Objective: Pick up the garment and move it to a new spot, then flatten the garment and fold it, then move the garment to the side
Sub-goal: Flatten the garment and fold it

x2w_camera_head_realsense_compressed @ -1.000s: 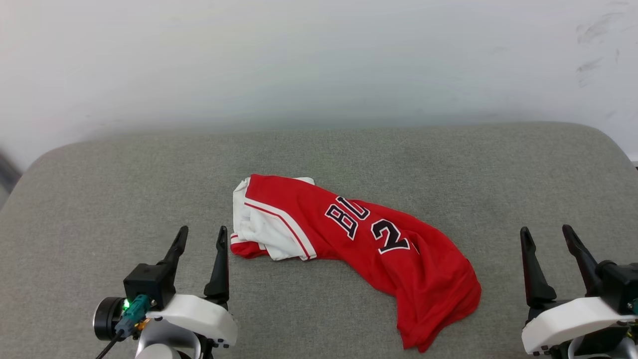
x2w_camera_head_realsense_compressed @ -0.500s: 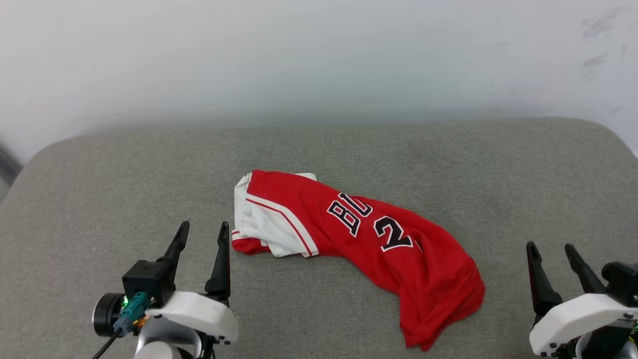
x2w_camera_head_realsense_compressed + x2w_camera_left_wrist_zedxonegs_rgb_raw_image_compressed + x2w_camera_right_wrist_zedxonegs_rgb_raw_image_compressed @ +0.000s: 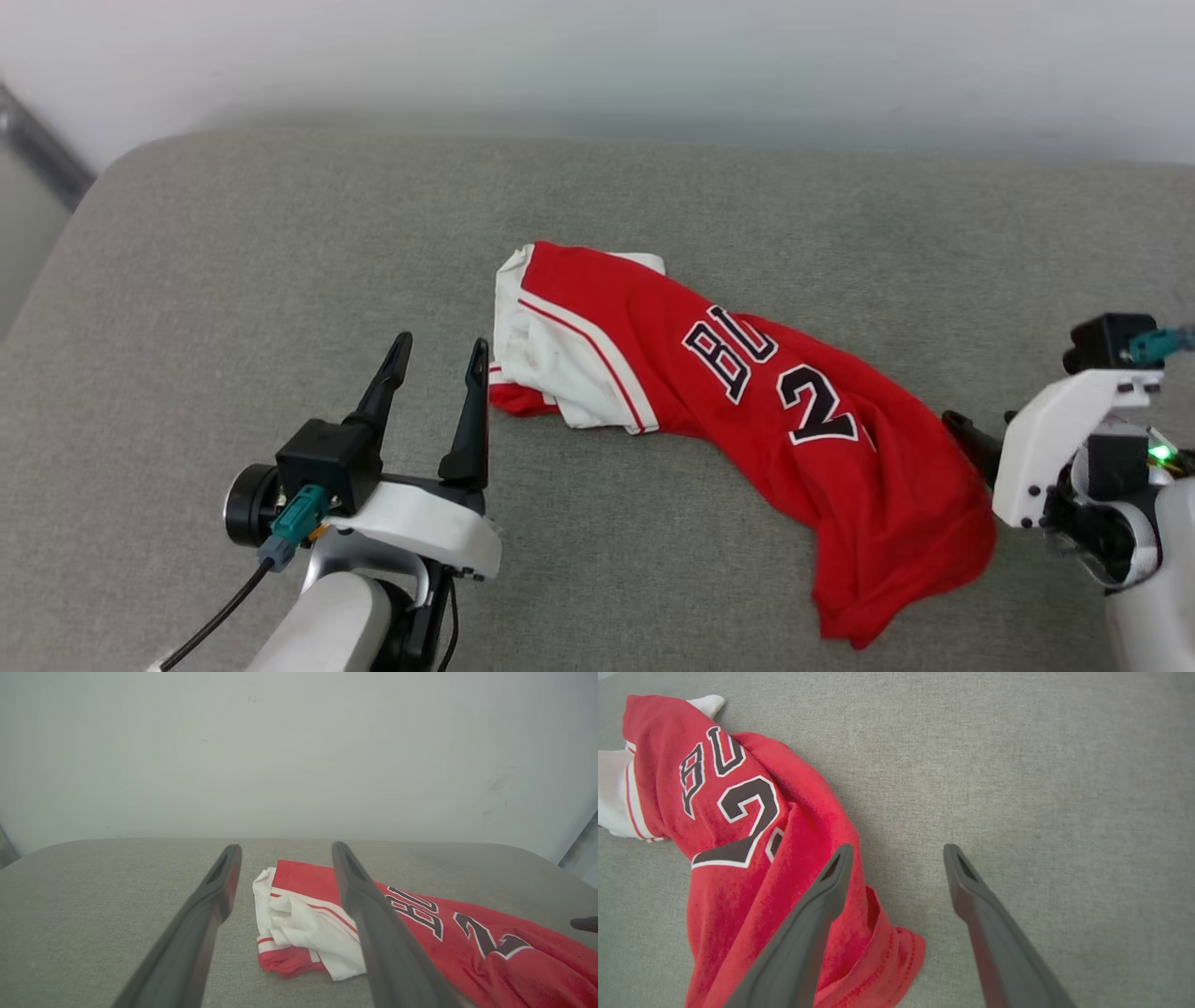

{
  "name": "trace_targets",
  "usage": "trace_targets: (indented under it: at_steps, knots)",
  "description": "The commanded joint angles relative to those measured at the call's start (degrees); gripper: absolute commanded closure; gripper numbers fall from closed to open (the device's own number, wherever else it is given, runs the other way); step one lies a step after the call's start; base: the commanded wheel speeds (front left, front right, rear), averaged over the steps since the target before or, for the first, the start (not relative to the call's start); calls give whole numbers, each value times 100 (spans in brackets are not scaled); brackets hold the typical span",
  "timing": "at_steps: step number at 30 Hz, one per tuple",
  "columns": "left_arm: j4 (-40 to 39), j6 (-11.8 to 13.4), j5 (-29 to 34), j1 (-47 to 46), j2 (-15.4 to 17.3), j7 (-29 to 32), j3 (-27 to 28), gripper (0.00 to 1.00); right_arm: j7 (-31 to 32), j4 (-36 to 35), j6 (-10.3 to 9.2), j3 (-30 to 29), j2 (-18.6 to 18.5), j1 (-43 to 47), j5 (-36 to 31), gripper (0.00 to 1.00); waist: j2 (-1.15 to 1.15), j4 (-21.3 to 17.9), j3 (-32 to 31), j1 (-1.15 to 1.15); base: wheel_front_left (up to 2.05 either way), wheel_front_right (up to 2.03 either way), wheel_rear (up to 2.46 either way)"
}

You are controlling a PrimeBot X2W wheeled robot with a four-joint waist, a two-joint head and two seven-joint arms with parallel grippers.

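The garment point(image 3: 747, 420), a red jersey with a white sleeve bunched at its left end and black lettering, lies crumpled across the middle of the grey padded surface point(image 3: 280, 233). My left gripper point(image 3: 441, 345) is open just left of the white sleeve, its fingers held well above the table. In the left wrist view the garment point(image 3: 420, 933) lies ahead between and right of the open left gripper point(image 3: 286, 848). My right gripper point(image 3: 899, 849) is open and tilted down at the garment's point(image 3: 752, 826) right edge, one finger over red cloth, the other over bare padding. One of its fingers point(image 3: 966, 439) shows beside the hem.
A white wall point(image 3: 597, 56) rises behind the padded surface. The surface's rounded left corner drops off near a dark strip point(image 3: 37, 149). Bare grey padding point(image 3: 1041, 765) stretches right of the garment and in front of it.
The head camera has dipped and turned, shifting the whole picture. My right arm has swung in, its gripper now tilted down at the garment's right edge. The garment lies as before.
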Motion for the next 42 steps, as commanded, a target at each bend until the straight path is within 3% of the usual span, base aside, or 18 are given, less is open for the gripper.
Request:
trace_targets:
  at_steps: [1,8,13,15,16,24,26,30,36,42]
  knots:
    - [36,-26,40,-130,-59,-34,-24,0,150,150,-1,181,-127,-249,73,0,0,272,285,-1,0,0,0]
    - [215,-81,49,-364,-232,-139,-84,0,488,1078,-1,974,-438,-922,411,0,0,516,551,-1,0,0,0]
    - [338,-104,9,-377,-283,-184,-77,0,816,1854,0,1419,-411,-880,698,0,0,539,555,-1,0,0,0]
    - [389,-105,-11,-348,-277,-199,-55,0,890,2002,0,1534,-396,-895,816,75,0,506,510,-1,0,0,0]
    - [406,-101,-7,-322,-269,-202,-51,0,833,2000,0,1567,-404,-943,868,100,0,481,484,-1,0,0,0]
    - [463,-50,-77,-94,-161,-206,50,0,-40,1261,-1,1767,-702,-1450,904,100,0,158,132,-1,0,0,0]
    - [436,-8,-137,98,-76,-172,93,0,-313,585,-1,1653,-827,-1188,781,100,0,-76,-126,-1,0,0,0]
    - [401,37,-187,246,-30,-139,105,0,-366,-95,-1,1343,-839,-673,596,100,0,-238,-296,-1,0,0,0]
    - [321,93,-268,529,52,-36,120,0,118,-1454,-1,679,-360,1198,223,100,0,-506,-534,-1,0,0,0]
    - [308,97,-318,660,126,70,84,0,518,-1546,0,682,410,2794,92,100,0,-601,-663,-1,0,0,0]
